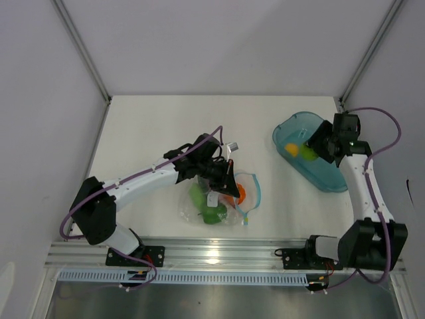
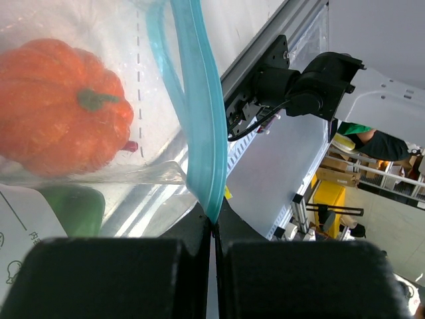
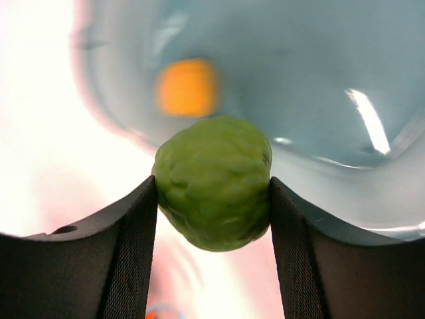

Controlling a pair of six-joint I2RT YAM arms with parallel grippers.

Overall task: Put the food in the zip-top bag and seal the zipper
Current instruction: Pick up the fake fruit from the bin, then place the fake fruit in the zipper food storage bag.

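Observation:
The clear zip-top bag (image 1: 216, 206) lies at the table's front centre with an orange pumpkin (image 2: 60, 106) and green food (image 1: 211, 214) inside. Its light blue zipper (image 2: 199, 126) runs up from my left gripper (image 2: 214, 222), which is shut on that strip at the bag's mouth. Over the teal tray (image 1: 332, 179) at the right, my right gripper (image 3: 212, 193) is shut on a bumpy green lime (image 3: 214, 181), both pads touching its sides. A yellow-orange fruit (image 3: 187, 86) lies in the tray to the left of the lime.
The teal oval tray stands at the right, near the back corner post (image 1: 342, 100). An aluminium rail (image 1: 219, 256) with both arm bases runs along the front edge. White walls enclose the table on three sides.

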